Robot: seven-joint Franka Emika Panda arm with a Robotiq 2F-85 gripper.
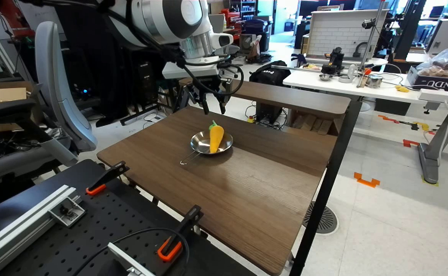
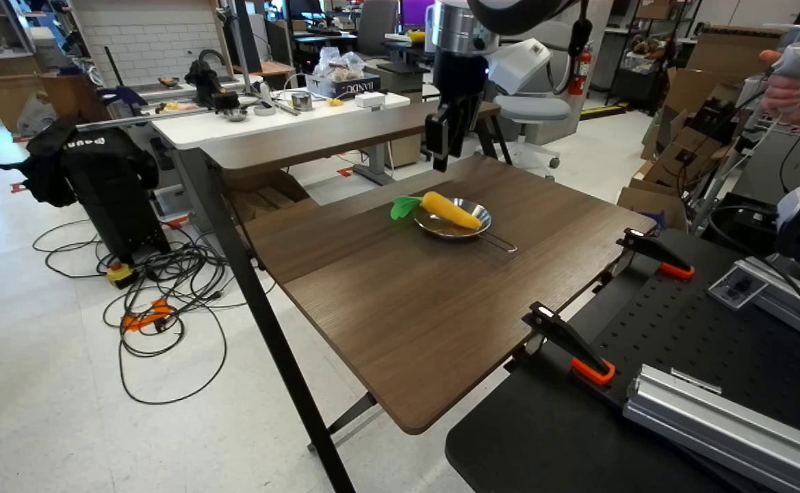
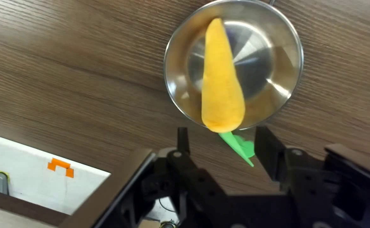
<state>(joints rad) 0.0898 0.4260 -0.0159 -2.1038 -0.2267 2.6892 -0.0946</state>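
A small metal pan (image 1: 201, 143) with a thin wire handle (image 1: 190, 158) stands on the brown table (image 1: 254, 188). Lying in it is a yellow-orange toy carrot (image 2: 451, 210), whose green leafy top (image 2: 405, 207) sticks out past the rim. My gripper (image 1: 214, 110) hangs in the air above the table, higher than pan and carrot, and touches neither. Seen from the wrist, the gripper (image 3: 222, 130) has its two black fingers spread wide. Between and below them appear the carrot's thick end and leaves; nothing is held. The right finger (image 3: 268, 152) slightly overlaps the leaves in the picture.
Behind the table runs a raised brown shelf (image 1: 292, 96) on a dark slanted leg (image 1: 323, 195). Along the front stands a black perforated bench (image 2: 714, 356) with black-and-orange clamps (image 2: 571, 342) at its edge. A person's hand (image 2: 786, 96) grips a controller at far right.
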